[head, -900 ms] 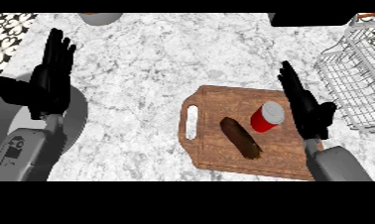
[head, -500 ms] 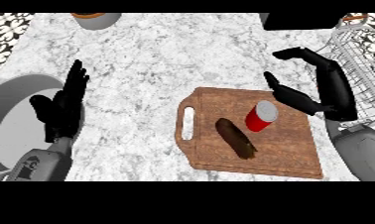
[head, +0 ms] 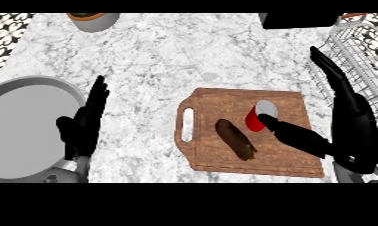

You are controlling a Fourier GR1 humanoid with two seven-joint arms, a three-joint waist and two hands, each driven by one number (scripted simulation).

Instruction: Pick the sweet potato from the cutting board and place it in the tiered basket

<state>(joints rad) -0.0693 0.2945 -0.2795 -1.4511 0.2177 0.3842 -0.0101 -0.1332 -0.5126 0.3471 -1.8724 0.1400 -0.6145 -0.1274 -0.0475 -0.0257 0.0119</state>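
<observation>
Your right hand (head: pixel 351 116) stands open at the right edge of the view, over the right end of the wooden cutting board (head: pixel 221 101). Its fingers are straight and point away from you, and it holds nothing. The thumb (head: pixel 297 138) reaches left across the board. The thumb's tip overlaps the lower right edge of a red can (head: pixel 256 118); you cannot tell from this view whether they touch.

The sweet potato (head: pixel 236 140) is dark brown and lies on the cutting board, slanting from upper left to lower right. It sits just left of and below the can, and the hand is not on it. The board's handle slot faces left.

The wire tiered basket (head: pixel 359 45) is at the far right of the marble counter (head: pixel 184 55), beyond the fingertips of your right hand.

Your left hand (head: pixel 83 126) rests open at the lower left, fingers up, beside a large round grey vessel (head: pixel 29 120). A grey bowl (head: pixel 94 20) sits at the counter's top left.
</observation>
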